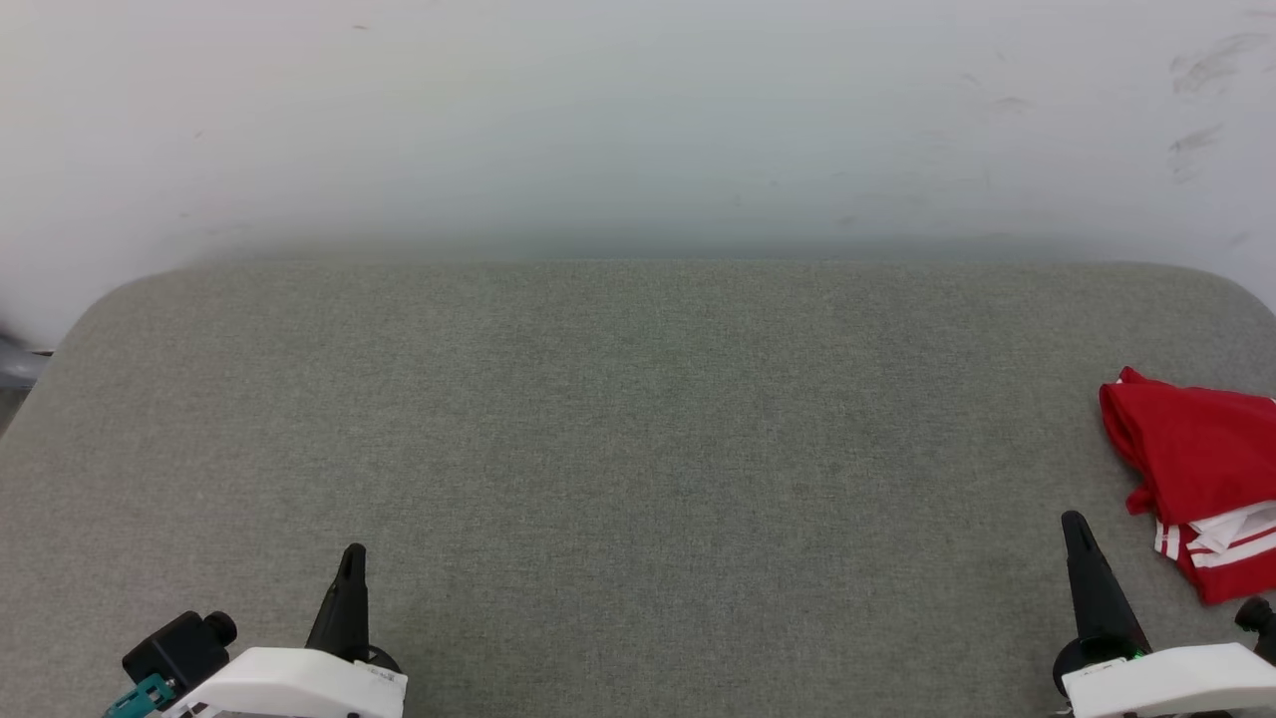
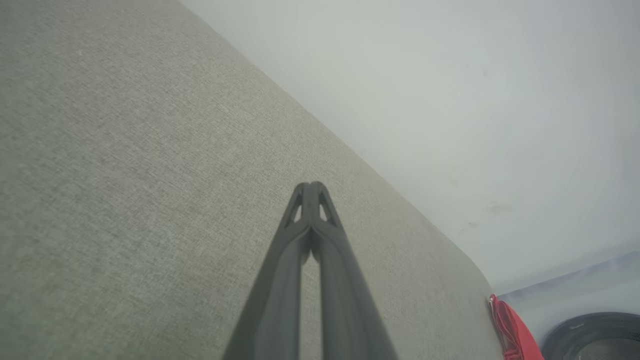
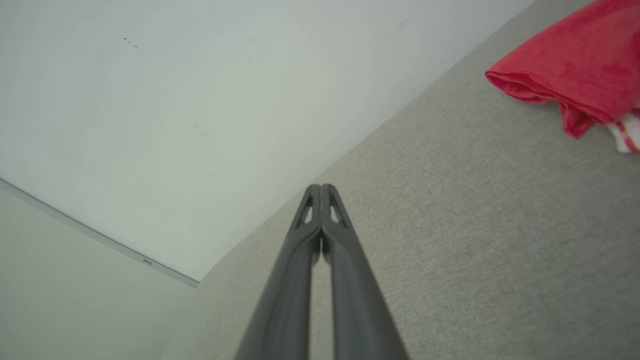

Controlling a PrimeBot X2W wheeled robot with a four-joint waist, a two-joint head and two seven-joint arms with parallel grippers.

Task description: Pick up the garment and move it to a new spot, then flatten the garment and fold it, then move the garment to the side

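The garment (image 1: 1196, 459) lies folded at the surface's (image 1: 638, 419) right edge, while the left gripper (image 1: 353, 556) and right gripper (image 1: 1073, 524) sit pinched shut, empty, seemingly parked.

The right gripper (image 3: 320, 189) hangs over a grey-green fabric surface (image 3: 475, 225), its two long dark fingers pressed together at the tips with nothing between them. At the upper right lies the garment (image 3: 575, 65), a folded red shirt with a rolled edge facing the gripper and a scrap of white-and-red striped trim (image 3: 627, 135) at the frame's edge, well apart from the fingertips. Behind the surface is a pale wall (image 3: 200, 90), crossed at lower left by a thin line (image 3: 100, 240), possibly a seam or ledge.
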